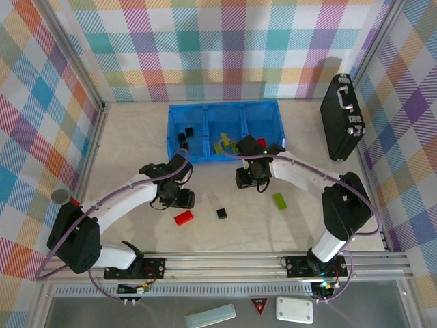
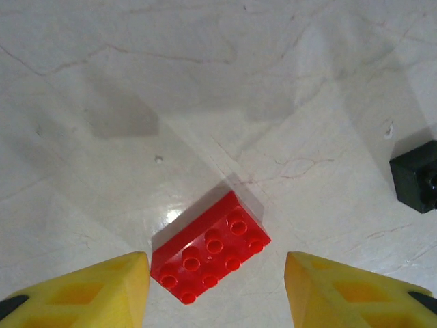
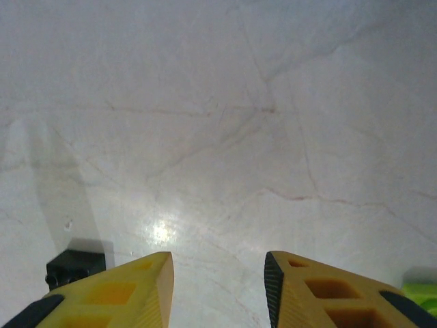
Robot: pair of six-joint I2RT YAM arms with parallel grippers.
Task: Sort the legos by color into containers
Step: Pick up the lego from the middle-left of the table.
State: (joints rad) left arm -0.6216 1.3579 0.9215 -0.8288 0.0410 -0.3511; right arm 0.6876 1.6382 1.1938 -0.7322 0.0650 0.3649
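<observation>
Firstly, left gripper [image 2: 215, 277]: jaws apart above the red brick [image 2: 210, 256] on the table [image 2: 205, 102]; we judge it light, rigid, slick, best pinched across its flat sides. Next, black brick [image 2: 416, 176], loose. Lastly, right gripper [image 3: 218, 280]: spread, empty.

Bright overhead light leaves a small glare spot on the pale surface [image 3: 160, 232], shadows are soft, focus sharp.

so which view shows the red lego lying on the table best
Left wrist: the red brick is close and sharp, its whole outline and studs clear. In top external the brick is a small red shape, studs too small to tell.
</observation>
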